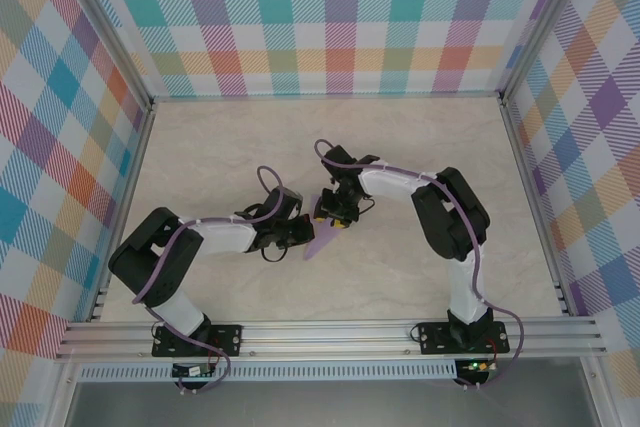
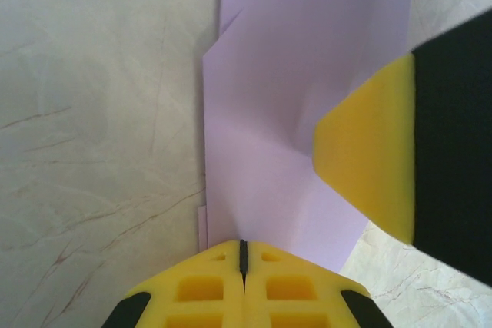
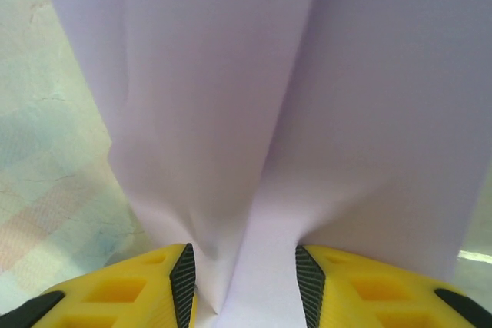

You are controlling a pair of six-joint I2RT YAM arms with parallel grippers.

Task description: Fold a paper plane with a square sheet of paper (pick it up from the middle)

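Note:
The lavender paper plane (image 1: 322,241) lies partly folded on the table between the two grippers, its point toward the near side. My left gripper (image 1: 298,236) is shut, and its tips (image 2: 243,248) sit at the near edge of the paper plane (image 2: 284,97), which spreads away from them with layered folds. My right gripper (image 1: 338,215) comes in from the far side; one of its yellow fingers (image 2: 369,159) rests over the paper. In the right wrist view, my right gripper (image 3: 246,286) is open, and a raised fold of the paper plane (image 3: 254,113) stands between its jaws.
The beige marbled table (image 1: 420,147) stretches around the arms. Checked walls (image 1: 330,17) and aluminium rails (image 1: 330,332) bound it on all sides.

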